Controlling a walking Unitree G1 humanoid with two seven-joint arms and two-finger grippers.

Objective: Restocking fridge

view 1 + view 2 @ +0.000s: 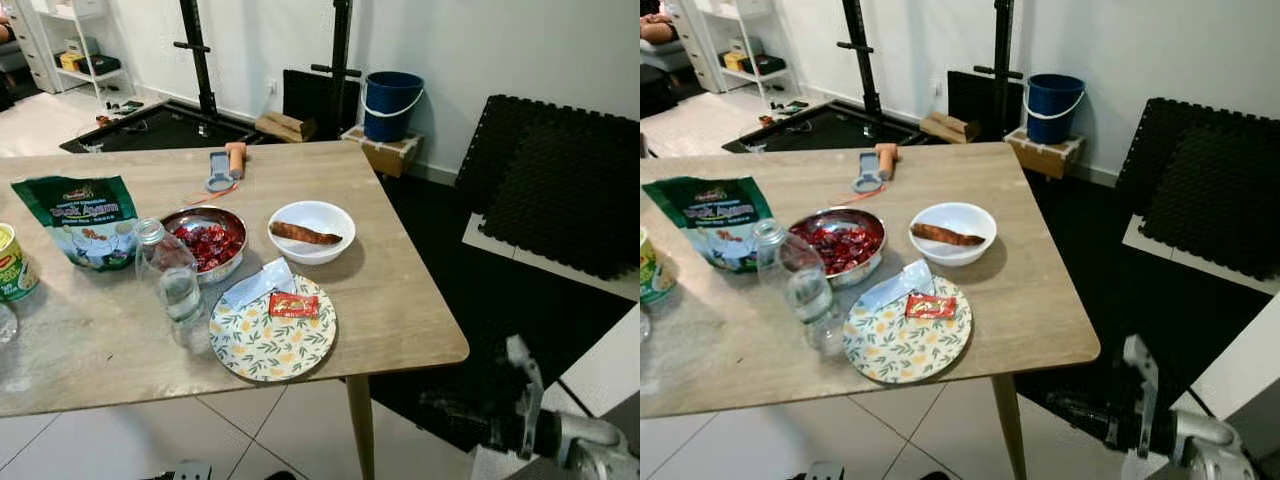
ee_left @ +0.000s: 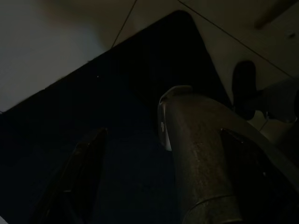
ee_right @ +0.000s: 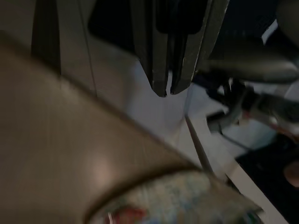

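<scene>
A wooden table (image 1: 400, 300) stands on a tiled floor, and the food waiting on it can be counted off. There is 1 floral plate (image 1: 272, 335) near the front edge, carrying 1 red sachet (image 1: 293, 305) and 1 pale packet (image 1: 258, 284) that overhangs the plate's rim. Just behind the plate sit 2 bowls: 1 white bowl (image 1: 312, 231) holding 1 brown sausage (image 1: 305, 234), and 1 steel bowl (image 1: 207, 243) full of red pieces. 1 clear bottle (image 1: 173, 283) stands upright between the steel bowl and the plate, touching the plate's edge. To the left lie 1 green pouch (image 1: 80, 218) and, at the table's left edge, 1 can (image 1: 12, 262). Near the far edge lies 1 peeler (image 1: 222, 170) with an orange handle.

Past the table 1 blue bucket (image 1: 390, 104) sits on 1 box (image 1: 382, 152) against the wall, with dark foam mats (image 1: 560, 190) leaning to the right.

The right gripper (image 3: 166, 91) hangs low beside the table's right front corner, its 2 fingers pressed together with nothing between them. The left gripper (image 2: 163, 177) hangs over a dark mat in deep shade; its 2 fingers stand wide apart and hold nothing.
</scene>
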